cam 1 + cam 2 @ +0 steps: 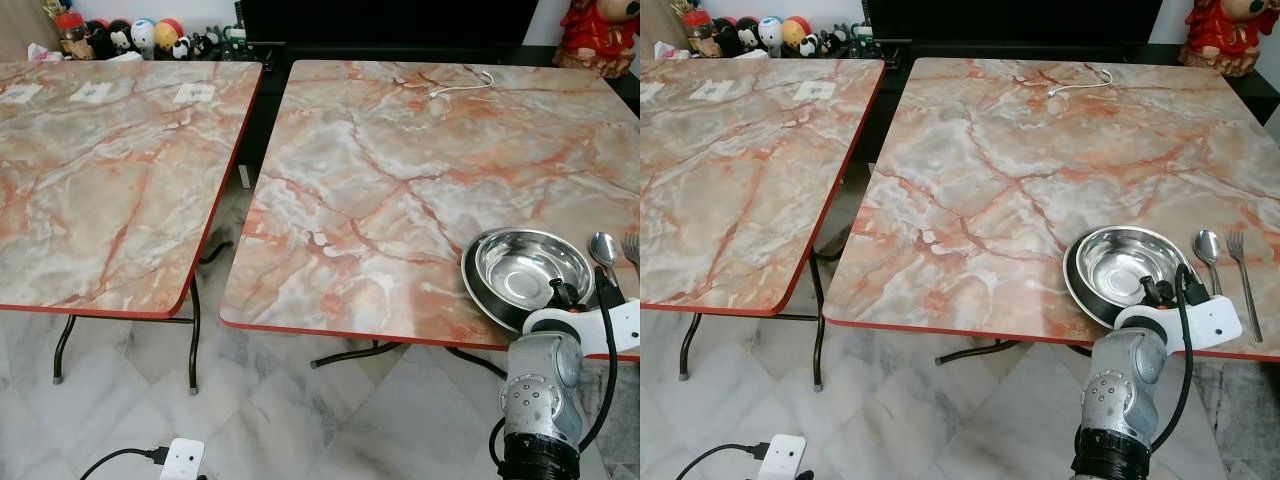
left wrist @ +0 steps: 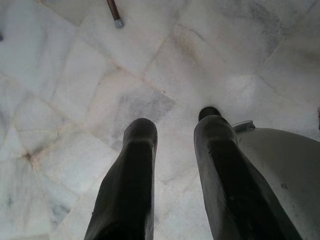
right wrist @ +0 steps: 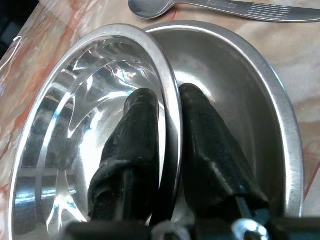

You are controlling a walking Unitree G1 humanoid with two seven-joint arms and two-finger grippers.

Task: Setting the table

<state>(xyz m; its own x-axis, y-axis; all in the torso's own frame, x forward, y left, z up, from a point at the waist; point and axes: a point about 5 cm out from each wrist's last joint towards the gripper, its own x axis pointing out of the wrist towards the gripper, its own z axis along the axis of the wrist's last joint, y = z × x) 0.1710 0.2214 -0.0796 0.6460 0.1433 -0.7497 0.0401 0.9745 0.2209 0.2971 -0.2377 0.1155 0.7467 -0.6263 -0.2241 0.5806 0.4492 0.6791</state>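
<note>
Right wrist view: the right gripper (image 3: pixel 167 165) pinches the rim of the upper steel bowl (image 3: pixel 85 125), nested in a second bowl (image 3: pixel 240 95) on the table (image 1: pixel 400 170). Next move, likely: lower it into place and let go. The left gripper (image 2: pixel 172 165) hangs idle, fingers parted.

The bowl (image 3: pixel 90 115) is polished metal, mirror-bright inside. The table (image 1: pixel 400 190) has a glossy marble-patterned top with a red edge. The fingers (image 3: pixel 135 150) look matt black and slightly rough.

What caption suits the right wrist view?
Right gripper fingers pinching the steel bowl's rim above a plate, spoon beyond.
</note>
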